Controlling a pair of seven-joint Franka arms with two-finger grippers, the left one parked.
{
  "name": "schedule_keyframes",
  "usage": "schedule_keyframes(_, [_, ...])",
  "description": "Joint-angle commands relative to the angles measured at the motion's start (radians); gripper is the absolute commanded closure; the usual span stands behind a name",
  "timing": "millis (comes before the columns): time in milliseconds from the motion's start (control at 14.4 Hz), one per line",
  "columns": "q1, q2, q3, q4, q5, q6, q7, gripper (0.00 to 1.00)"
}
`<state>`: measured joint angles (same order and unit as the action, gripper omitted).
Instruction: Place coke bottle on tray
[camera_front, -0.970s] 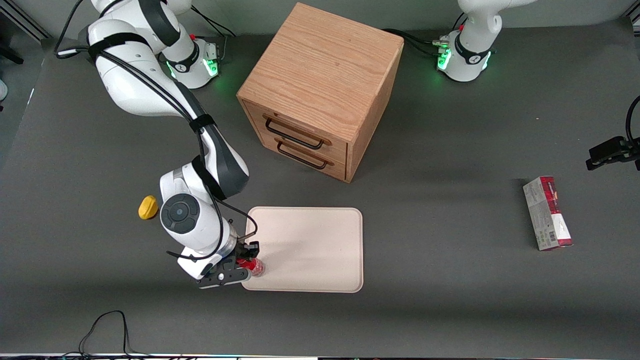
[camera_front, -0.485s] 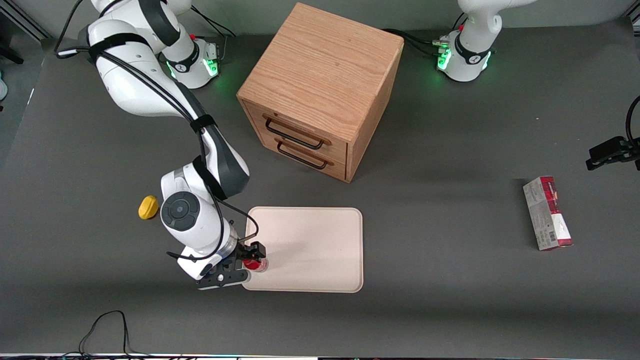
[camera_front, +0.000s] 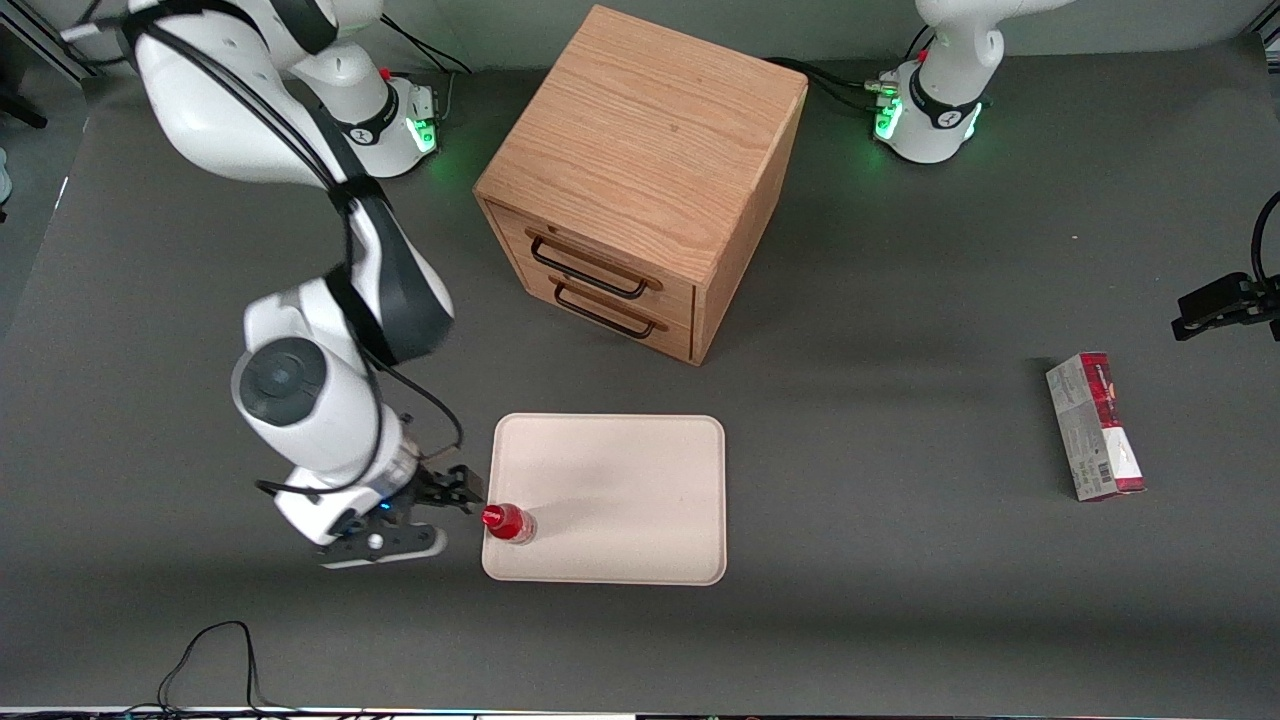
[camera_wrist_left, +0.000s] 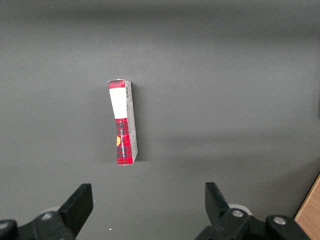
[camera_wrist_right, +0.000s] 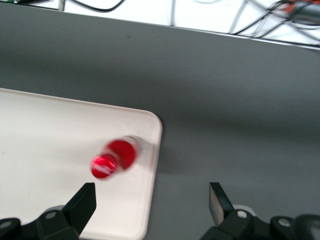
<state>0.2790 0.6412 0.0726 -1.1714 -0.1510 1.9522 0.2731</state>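
Coke bottle (camera_front: 508, 522) stands upright on the tray (camera_front: 620, 470), in the tray's corner nearest the front camera at the working arm's end, close to the rim; red cap up, clear base on the tray floor. In the right wrist view the bottle (camera_wrist_right: 115, 157) shows from above, just inside the tray's (camera_wrist_right: 45, 130) rounded corner.

Gripper (camera_front: 462, 493) sits off the tray, just beside its working-arm-end edge, w/ jaws open and holding nothing; bottle well below the raised fingertips. Right wrist view agrees: both fingers spread wide w/ the bottle showing between them, no contact.

Arm pose: right arm reaches out from its base toward the front camera, forearm slanting down, big round wrist joint above the counter (camera_front: 900, 600), hand turned so the jaws point down beside the tray.

Elsewhere: wood drawer cabinet (camera_front: 640, 180) farther from the camera than the tray, two drawers shut. Red-and-grey carton (camera_front: 1094, 426) lies flat toward the parked arm's end, well apart from the tray; also seen in left wrist view (camera_wrist_left: 123, 122)
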Motion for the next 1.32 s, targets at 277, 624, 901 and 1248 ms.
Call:
schedule_keyframes(277, [0.013, -0.496, -0.217, -0.412, 0.191, -0.168, -0.172, 0.0])
schedule_keyframes(624, [-0.032, -0.724, -0.246, -0.577, 0.192, -0.277, -0.17, 0.0])
schedule_keyframes(901, [-0.064, -0.764, -0.24, -0.573, 0.189, -0.348, -0.157, 0.0])
schedule_keyframes(1248, [-0.064, -0.764, -0.232, -0.571, 0.18, -0.349, -0.147, 0.0])
